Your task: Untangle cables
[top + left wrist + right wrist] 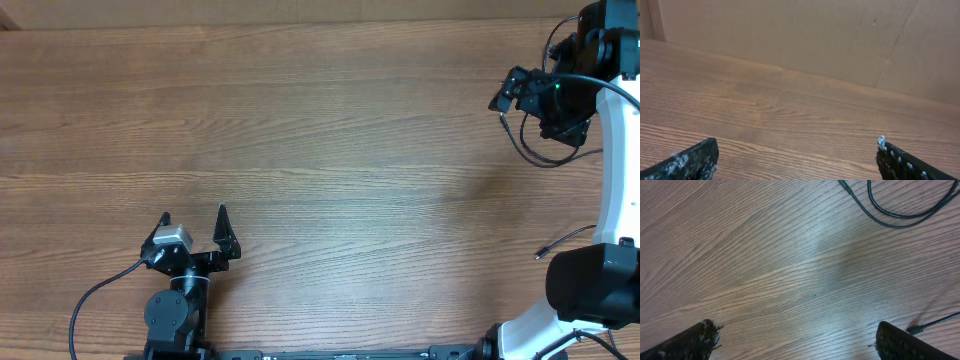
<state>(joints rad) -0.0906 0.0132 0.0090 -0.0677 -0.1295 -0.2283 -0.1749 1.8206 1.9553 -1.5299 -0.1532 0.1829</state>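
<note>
Approach step: left gripper (pixel 193 212) and right gripper (pixel 797 330) are both spread wide and empty.
The next move likely calls for lowering the right one onto the looped cable (pixel 900 216), upper right of its view, and pinching one strand.

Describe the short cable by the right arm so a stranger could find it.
Go to the table's right side, by the white right arm. Just beyond its black base lies the short cable, nearly straight, plug tip at its left end; the other cable, farther back, curls into a loop.

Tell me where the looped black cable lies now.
In the overhead view the looped black cable lies at the right edge of the table, beside the open right gripper, not held.
</note>
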